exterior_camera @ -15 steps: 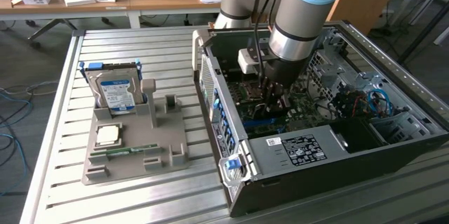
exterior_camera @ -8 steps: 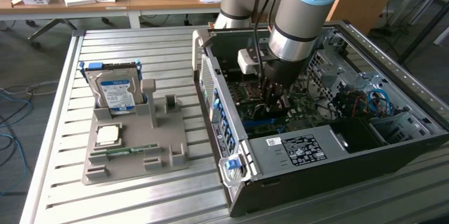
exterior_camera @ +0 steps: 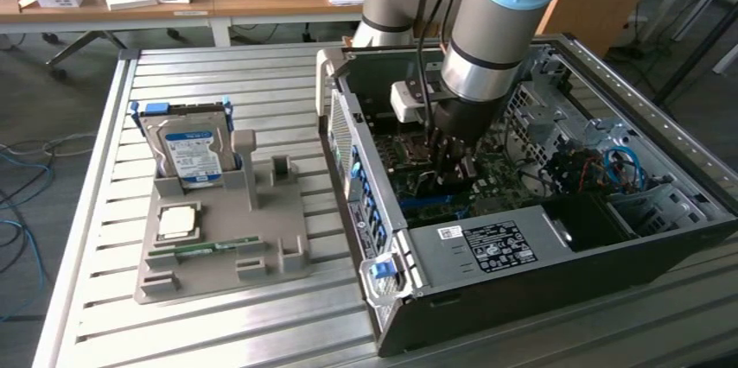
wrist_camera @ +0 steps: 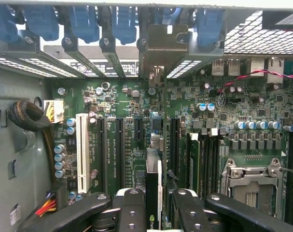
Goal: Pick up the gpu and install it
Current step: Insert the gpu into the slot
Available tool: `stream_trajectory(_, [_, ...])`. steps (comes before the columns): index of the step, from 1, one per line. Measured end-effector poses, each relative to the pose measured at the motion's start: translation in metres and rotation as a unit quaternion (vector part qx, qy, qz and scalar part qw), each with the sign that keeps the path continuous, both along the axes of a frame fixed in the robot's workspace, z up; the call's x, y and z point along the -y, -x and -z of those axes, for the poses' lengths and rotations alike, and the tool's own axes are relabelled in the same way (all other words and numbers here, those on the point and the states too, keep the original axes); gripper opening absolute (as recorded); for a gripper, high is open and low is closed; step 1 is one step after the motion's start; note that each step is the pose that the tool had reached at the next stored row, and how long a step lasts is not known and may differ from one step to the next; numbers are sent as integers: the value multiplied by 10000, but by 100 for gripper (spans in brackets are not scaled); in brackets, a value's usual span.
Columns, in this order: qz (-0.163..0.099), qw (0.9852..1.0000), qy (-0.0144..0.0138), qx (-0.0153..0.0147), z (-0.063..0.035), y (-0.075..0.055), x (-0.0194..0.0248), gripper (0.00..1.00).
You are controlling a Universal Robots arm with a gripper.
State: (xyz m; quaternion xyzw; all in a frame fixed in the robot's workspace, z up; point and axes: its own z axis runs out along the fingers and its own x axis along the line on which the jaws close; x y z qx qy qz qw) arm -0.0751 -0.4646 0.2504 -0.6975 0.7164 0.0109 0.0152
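**While the gpu hangs over the slots, treat it as a thin, brittle board**

Because the fingers (wrist_camera: pixel 132 210) are clamped on the gpu (wrist_camera: pixel 153 181) from both flat sides, you hold it edge-on inside the open computer case (exterior_camera: pixel 485 256). It sits just above the motherboard (wrist_camera: pixel 127 140), in line with the dark expansion slots.

I judge the card light and stiff but fragile. Its board should not be bent or twisted, and its contact edge should not scrape. The plain faces away from the contacts, where the gripper (wrist_camera: pixel 153 212) has it, look like the safest hold.

What looks like its silvery bracket (wrist_camera: pixel 163 46) sits at the far rear wall of the case, among the blue slot latches (wrist_camera: pixel 83 21). A long white slot (wrist_camera: pixel 82 150) stands near on one side. Memory sticks (wrist_camera: pixel 194 162) and the CPU socket (wrist_camera: pixel 252 188) are on the other.

A red and black wire (wrist_camera: pixel 262 75) crosses the board, and a sleeved cable bundle (wrist_camera: pixel 28 116) lies by the case wall. At the exterior view's left, a hard drive (exterior_camera: pixel 190 152) stands in a grey holder (exterior_camera: pixel 219 251) on the bench (exterior_camera: pixel 92 238).
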Motion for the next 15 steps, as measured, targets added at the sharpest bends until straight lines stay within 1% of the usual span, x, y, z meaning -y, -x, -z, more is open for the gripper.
stream_trajectory(15, [0, 10000, -2, 0, 22, -1, -3, 26])
